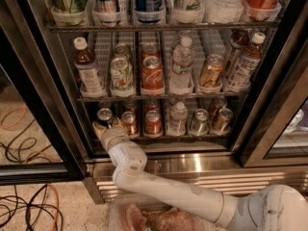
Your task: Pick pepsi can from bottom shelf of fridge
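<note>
The fridge (pixel 202 165) stands open in front of me, and my white arm reaches up from the lower right. The bottom shelf (pixel 192 137) holds a row of cans. At its far left stands a dark can with a silver top, which I take for the pepsi can (pixel 104 115); its label is hidden. My gripper (pixel 102 128) sits at the shelf's left front corner, directly in front of and just below that can and covering its lower part. I cannot tell whether it touches the can.
Right of the pepsi can stand a gold-brown can (pixel 129 122), a red Coca-Cola can (pixel 153 122), a water bottle (pixel 178 119) and more cans. The black door frame (pixel 43 105) is close on the left. Cables (pixel 24 206) lie on the floor.
</note>
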